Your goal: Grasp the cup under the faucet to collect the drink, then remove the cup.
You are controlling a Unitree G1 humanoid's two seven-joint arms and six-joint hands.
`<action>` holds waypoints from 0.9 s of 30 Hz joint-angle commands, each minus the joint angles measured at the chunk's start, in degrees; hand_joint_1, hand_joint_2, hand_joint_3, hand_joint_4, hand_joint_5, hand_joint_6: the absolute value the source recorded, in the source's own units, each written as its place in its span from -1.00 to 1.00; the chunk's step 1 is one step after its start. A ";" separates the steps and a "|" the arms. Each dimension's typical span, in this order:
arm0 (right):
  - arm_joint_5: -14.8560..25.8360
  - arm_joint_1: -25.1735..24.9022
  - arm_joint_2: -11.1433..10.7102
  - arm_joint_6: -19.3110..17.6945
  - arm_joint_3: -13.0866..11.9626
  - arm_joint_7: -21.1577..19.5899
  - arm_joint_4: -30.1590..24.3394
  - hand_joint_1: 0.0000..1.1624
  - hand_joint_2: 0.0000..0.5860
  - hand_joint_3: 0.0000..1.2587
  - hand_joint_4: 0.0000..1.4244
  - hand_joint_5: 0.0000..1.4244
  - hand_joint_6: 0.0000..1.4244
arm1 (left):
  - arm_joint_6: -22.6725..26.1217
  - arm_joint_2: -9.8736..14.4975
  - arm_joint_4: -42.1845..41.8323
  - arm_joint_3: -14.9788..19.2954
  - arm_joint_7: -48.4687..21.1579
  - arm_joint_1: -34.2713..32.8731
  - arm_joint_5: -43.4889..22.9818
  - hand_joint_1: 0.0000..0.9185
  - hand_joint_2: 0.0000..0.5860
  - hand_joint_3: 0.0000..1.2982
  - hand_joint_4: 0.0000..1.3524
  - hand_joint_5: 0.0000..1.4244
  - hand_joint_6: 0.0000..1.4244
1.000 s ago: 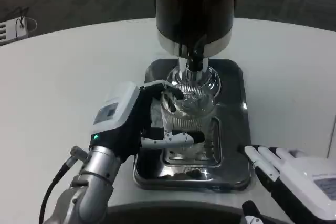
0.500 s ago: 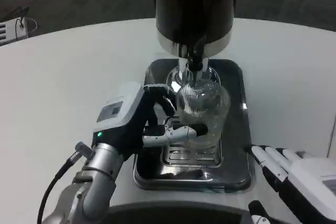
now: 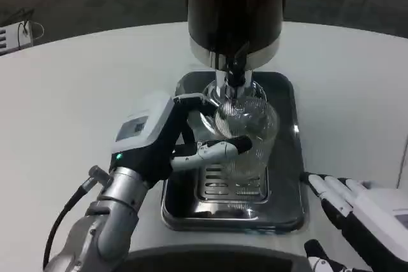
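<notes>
We see the clear ribbed plastic cup [image 3: 245, 135] standing on the tray, its mouth just under the short black faucet [image 3: 236, 76] of the tall black drink dispenser [image 3: 234, 11]. Our left hand [image 3: 167, 141] is opening to let go of it from the left, fingers [image 3: 213, 150] still across its near wall; the cup appears to lean slightly. Whether any drink is in it, we cannot tell.

To do this step well, we judge we should open the fingers fully and draw the hand away without tipping the cup.

Below sits the shiny steel drip tray [image 3: 284, 205] with a slotted grate [image 3: 231, 186] and a raised rim all round. The dispenser's body overhangs on the far side, so we think the exit runs low and toward the near left, over the round white table [image 3: 76, 100], where there is open room. Our right hand [image 3: 363, 218] rests near the tray's near right corner, fingers spread and holding nothing, so that side is tighter.
</notes>
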 commanded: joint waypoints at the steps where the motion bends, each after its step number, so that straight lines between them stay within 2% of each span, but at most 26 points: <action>1: 0.25 -0.13 -0.63 0.72 0.56 -0.76 0.62 -0.45 1.00 -1.00 -1.00 -1.00 -1.00 | -0.63 2.63 -4.84 1.20 -2.07 4.29 -1.48 -0.72 -0.99 -0.18 -0.45 0.11 0.64; 7: -0.21 -0.63 -0.91 1.52 1.59 -1.02 1.21 -0.45 1.00 -1.00 -1.00 -1.00 -1.00 | -1.06 5.28 -13.16 4.11 -4.71 10.67 -4.23 -0.83 -1.00 -0.33 -0.54 -0.02 0.54; 11: -0.62 -1.04 -0.91 2.07 2.46 -1.21 1.61 -0.45 1.00 -1.00 -1.00 -1.00 -1.00 | -2.54 5.90 -19.26 7.83 -5.15 15.34 -7.94 -0.90 -0.99 -0.42 -0.58 -0.18 0.37; 14: -0.96 -1.27 -0.83 2.38 3.15 -1.33 1.84 -0.45 1.00 -1.00 -1.00 -1.00 -1.00 | -4.32 5.63 -23.15 10.42 -5.65 17.53 -11.56 -0.94 -0.99 -0.45 -0.60 -0.29 0.16; 17: -1.45 -1.53 -0.67 2.60 4.07 -1.44 1.98 -0.45 1.00 -1.00 -1.00 -1.00 -1.00 | -6.21 5.16 -26.42 12.16 -7.98 17.64 -16.87 -1.00 -0.92 -0.46 -0.58 -0.43 -0.18; 19: -1.77 -1.68 -0.59 2.77 4.64 -1.47 2.02 -0.45 1.00 -1.00 -1.00 -1.00 -1.00 | -6.92 5.02 -27.74 12.65 -9.71 17.13 -19.51 -1.00 -0.89 -0.47 -0.57 -0.44 -0.31; 27: -2.97 -1.68 -0.26 3.17 6.18 -1.48 1.88 -0.44 1.00 -1.00 -1.00 -1.00 -1.00 | -5.58 4.32 -32.10 12.76 -17.52 13.28 -27.57 -1.00 -0.84 -0.52 -0.58 -0.48 -0.43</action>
